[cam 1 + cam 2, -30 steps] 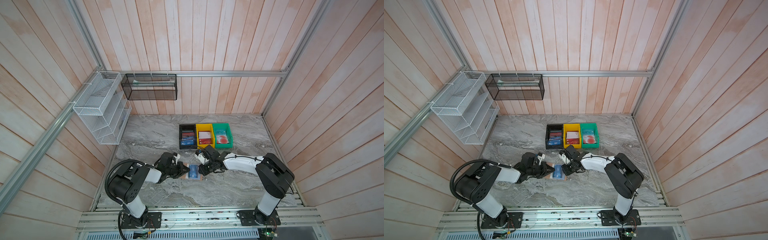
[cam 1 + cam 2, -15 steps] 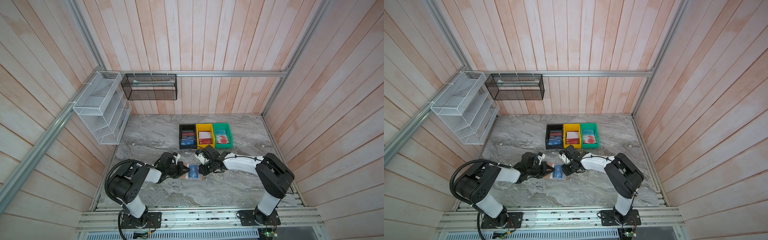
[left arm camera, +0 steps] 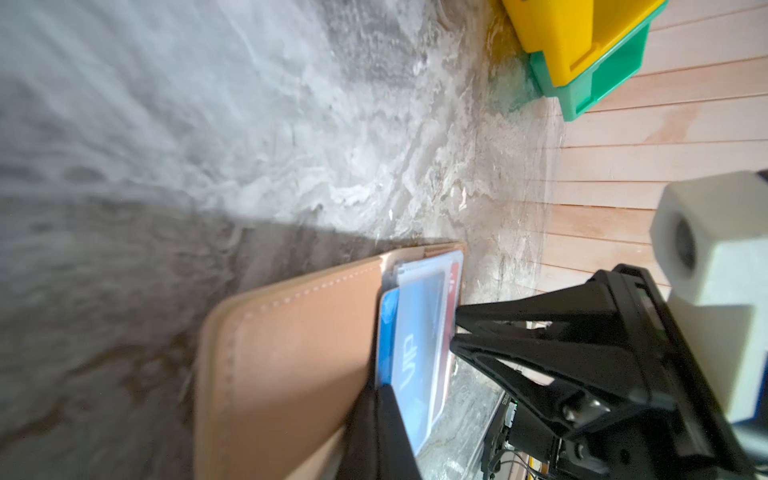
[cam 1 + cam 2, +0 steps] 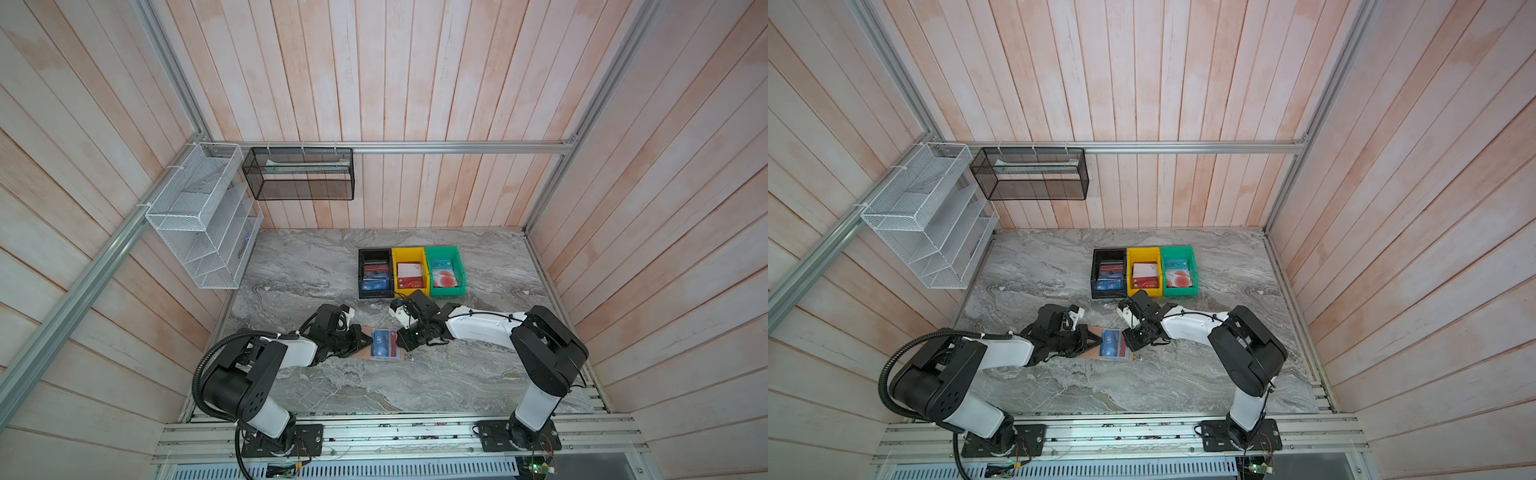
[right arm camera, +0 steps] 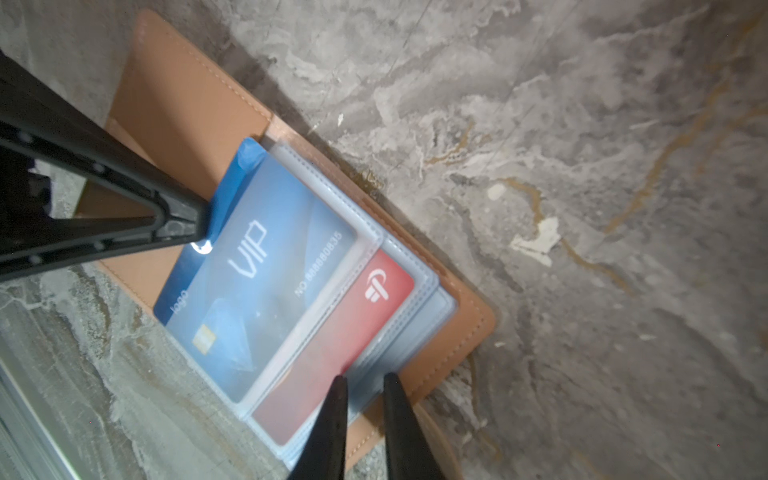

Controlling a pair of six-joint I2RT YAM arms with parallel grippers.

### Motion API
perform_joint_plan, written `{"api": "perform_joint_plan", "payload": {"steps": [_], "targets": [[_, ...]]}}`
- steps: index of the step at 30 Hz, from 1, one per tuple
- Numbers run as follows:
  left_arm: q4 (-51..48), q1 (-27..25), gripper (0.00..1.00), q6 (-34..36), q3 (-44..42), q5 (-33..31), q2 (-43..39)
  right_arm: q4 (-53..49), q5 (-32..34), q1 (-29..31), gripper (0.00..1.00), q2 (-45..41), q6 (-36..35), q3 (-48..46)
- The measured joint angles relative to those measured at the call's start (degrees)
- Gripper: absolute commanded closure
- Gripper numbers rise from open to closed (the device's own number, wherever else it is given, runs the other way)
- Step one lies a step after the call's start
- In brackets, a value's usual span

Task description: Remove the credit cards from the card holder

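Open holder (image 5: pixel 465 332) flat on tabletop (image 4: pixel 415 382) between arms; blue card (image 5: pixel 257 266) slightly out of sleeve, exposed edge clenched in left fingers (image 5: pixel 195 224), long edge toward left arm; right fingers (image 5: pixel 336 411) slightly apart, pinning sleeves' opposite edge.

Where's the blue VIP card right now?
In both top views the blue VIP card lies in the open card holder at table centre, between the left gripper pinching its edge and the right gripper.
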Motion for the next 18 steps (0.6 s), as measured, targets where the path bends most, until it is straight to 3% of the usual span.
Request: {"api": "perform_joint_plan", "payload": {"steps": [18], "targets": [[-11.56,4.68,1.0,4.31,0.0,-2.62,-8.85,-2.03,-0.26,0.04,0.8,0.02,-0.46,1.11]]}}
